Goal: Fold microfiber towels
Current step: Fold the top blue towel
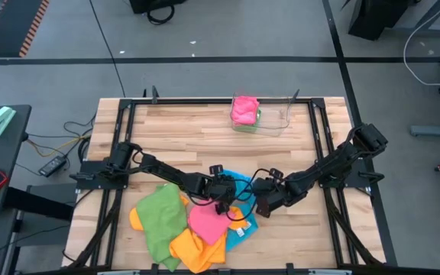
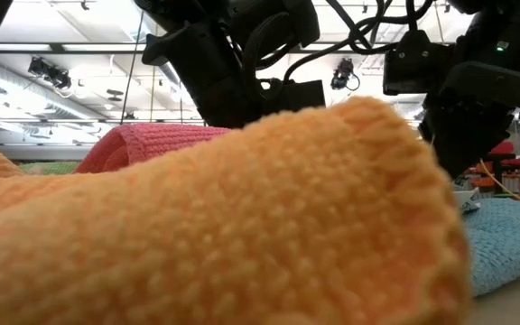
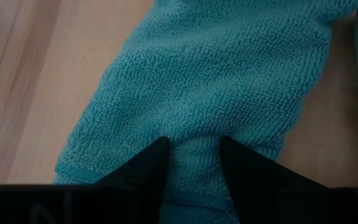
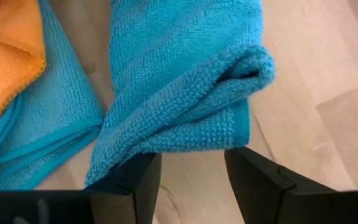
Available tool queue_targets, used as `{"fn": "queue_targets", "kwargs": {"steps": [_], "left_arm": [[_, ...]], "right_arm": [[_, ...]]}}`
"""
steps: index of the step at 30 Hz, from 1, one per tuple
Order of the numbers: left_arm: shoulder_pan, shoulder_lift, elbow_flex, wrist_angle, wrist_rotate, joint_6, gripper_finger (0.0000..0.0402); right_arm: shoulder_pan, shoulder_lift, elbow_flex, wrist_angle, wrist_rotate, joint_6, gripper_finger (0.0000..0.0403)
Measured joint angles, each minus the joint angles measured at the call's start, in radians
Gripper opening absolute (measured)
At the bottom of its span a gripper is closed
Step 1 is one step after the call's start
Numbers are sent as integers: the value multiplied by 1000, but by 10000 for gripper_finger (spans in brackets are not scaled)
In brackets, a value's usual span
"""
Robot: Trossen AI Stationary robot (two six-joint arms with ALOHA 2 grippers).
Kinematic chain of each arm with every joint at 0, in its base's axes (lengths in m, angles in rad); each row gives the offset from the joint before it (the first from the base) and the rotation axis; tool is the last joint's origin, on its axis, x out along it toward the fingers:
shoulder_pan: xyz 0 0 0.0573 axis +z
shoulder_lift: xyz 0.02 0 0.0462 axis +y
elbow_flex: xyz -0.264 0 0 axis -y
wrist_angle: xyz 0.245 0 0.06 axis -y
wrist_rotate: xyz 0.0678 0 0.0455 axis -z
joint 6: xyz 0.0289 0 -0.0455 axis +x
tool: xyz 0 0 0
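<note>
Blue towel [image 1: 244, 229] is the one in play. It lies at the right edge of the towel pile, on the side toward the right arm, partly under the pink towel [image 1: 207, 221]. Landmark = pile: green towel [image 1: 161, 218] on its left side, orange towel [image 1: 193, 250] at its near edge, blue at its right.

Left gripper [image 3: 192, 163]: over the pile's far edge, fingers part open over blue cloth, which lies beneath and between them. Not clamped.

Right gripper [image 4: 191, 177]: just right of the pile, fingers apart. A rolled blue edge sits at the fingertips, more above the gap than in it; real grip or mere contact, can't tell.

Tray [image 1: 273, 122] well beyond the pile at the table's far edge, one more pink cloth [image 1: 244, 110] in it.

Handling, my read: microfiber is light, limp and grippy, so it won't slip but won't hold shape either. It drapes, rolls on itself, and snags neighbouring towels. Best hold is the hemmed edge or a corner, single layer, one gripper per corner, then pull taut clear of the pile before folding. Mid-cloth pinches just gather a wad.
</note>
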State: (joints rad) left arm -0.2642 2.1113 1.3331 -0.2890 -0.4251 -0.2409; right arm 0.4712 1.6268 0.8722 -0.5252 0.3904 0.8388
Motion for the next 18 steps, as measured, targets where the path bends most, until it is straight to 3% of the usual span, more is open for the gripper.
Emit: {"fn": "queue_targets", "kwargs": {"steps": [6,18], "left_arm": [[0,0,0,0,0,0,162],[-12,-26,-3,-37,8,11,154]], "right_arm": [[3,0,0,28,0,24,186],[-67,-5,0,120,-1,-77,186]]}}
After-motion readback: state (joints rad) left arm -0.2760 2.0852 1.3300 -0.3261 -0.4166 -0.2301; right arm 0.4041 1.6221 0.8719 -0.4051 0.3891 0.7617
